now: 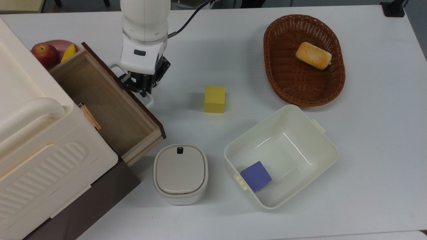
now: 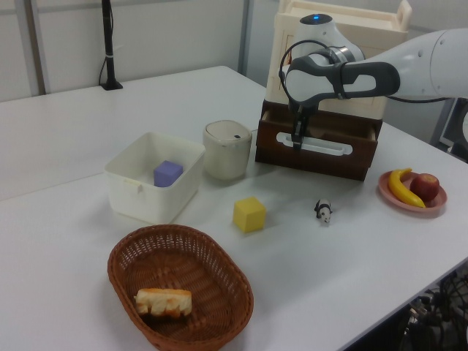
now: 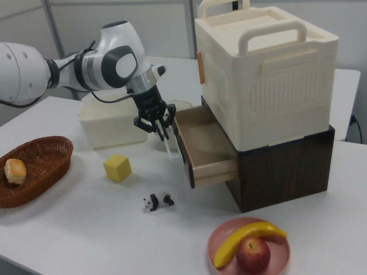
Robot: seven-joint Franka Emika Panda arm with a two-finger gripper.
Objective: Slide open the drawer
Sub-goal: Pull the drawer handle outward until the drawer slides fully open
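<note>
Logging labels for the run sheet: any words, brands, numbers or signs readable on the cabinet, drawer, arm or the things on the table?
None can be read.
Cabinet, drawer, tub, canister: no print to be seen.
Canister lid: a small dark mark, no lettering.
Gripper: a small dark mark on its white housing, too small to read.

A yellow cube (image 1: 215, 99) serves as the landmark on the white table (image 1: 373, 140). In the top view, a brown oval wicker basket (image 1: 303, 86) (holding a bread piece (image 1: 313, 55)) lies to its upper right, a cream rounded plastic tub (image 1: 300, 133) containing a purple cube (image 1: 256, 175) to its lower right, and a lidded cream canister (image 1: 180, 173) below-left.
</note>
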